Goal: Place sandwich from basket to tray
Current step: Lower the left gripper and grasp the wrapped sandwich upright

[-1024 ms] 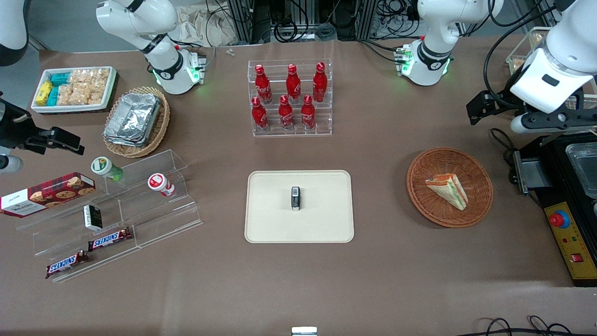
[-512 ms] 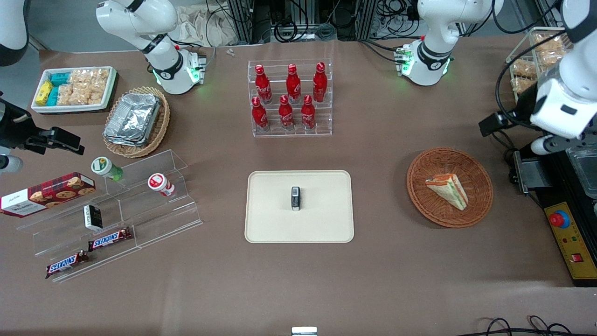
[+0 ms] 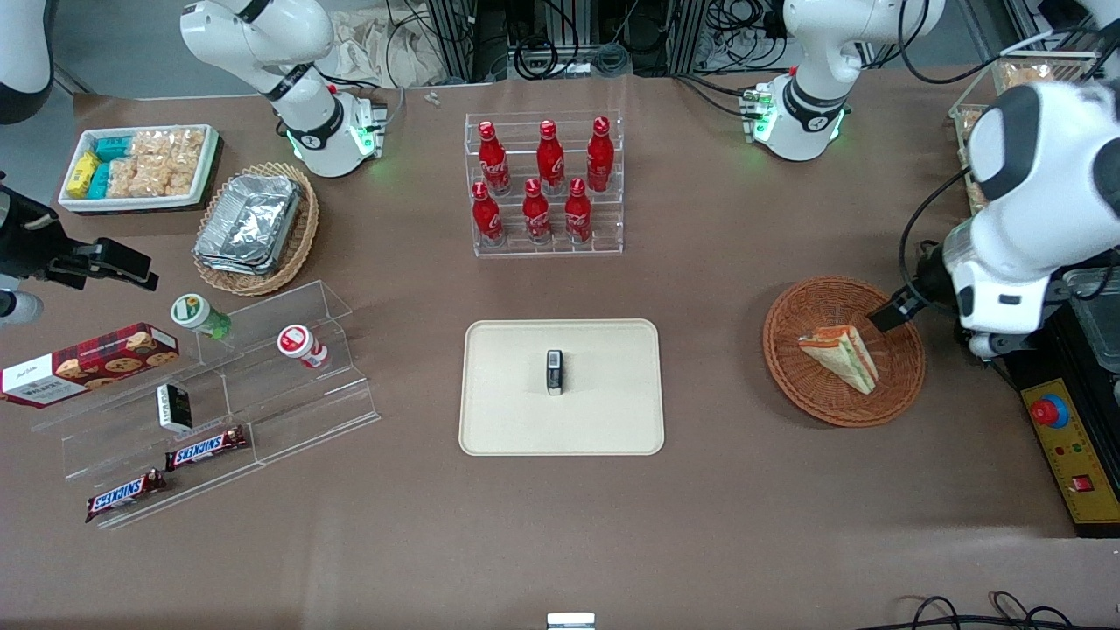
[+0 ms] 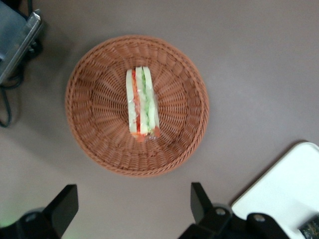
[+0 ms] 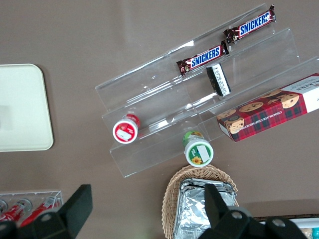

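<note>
Reddish-brown woven wicker forms the round, shallow basket point(image 4: 137, 104), in whose middle the clear-wrapped triangular sandwich point(image 4: 142, 104) of pale bread with green and orange-red layers is seen lying. The left arm's black two-finger gripper point(image 4: 132, 211) is held above the basket, clear of it, with its fingers point(image 4: 65, 204) spread wide apart and nothing between them. The flat cream-beige rectangular tray point(image 3: 604, 420) is set well apart from the basket, toward the table's middle, and a small dark object point(image 3: 555, 372) is carried on it.
</note>
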Robot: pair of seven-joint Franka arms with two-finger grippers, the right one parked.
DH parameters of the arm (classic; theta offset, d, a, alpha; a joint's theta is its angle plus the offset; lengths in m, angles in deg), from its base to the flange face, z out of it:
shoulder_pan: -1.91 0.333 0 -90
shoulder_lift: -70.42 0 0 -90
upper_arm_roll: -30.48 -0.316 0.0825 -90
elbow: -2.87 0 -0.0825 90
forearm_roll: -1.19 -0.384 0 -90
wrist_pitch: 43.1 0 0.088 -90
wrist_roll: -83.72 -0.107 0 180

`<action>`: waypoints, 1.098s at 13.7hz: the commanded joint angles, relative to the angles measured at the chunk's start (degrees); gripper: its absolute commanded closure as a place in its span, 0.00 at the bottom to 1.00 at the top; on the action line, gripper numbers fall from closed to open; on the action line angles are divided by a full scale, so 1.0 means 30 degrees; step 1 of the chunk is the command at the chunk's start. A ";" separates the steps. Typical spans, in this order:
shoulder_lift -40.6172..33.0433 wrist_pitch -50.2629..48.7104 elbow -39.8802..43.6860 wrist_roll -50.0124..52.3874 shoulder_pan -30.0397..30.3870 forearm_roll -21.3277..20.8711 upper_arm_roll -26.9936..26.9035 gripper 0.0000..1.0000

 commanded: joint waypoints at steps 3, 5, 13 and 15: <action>0.0337 0.5374 -0.4867 0.0960 0.0038 -0.0179 -0.0480 0.00; 0.1304 0.6080 -0.4872 0.1018 0.0038 -0.0296 -0.0600 0.00; 0.4204 0.9626 -0.5018 0.1282 -0.0020 -0.0297 -0.1128 0.00; 0.4763 1.0357 -0.4989 0.1311 -0.0079 -0.0239 -0.1099 0.31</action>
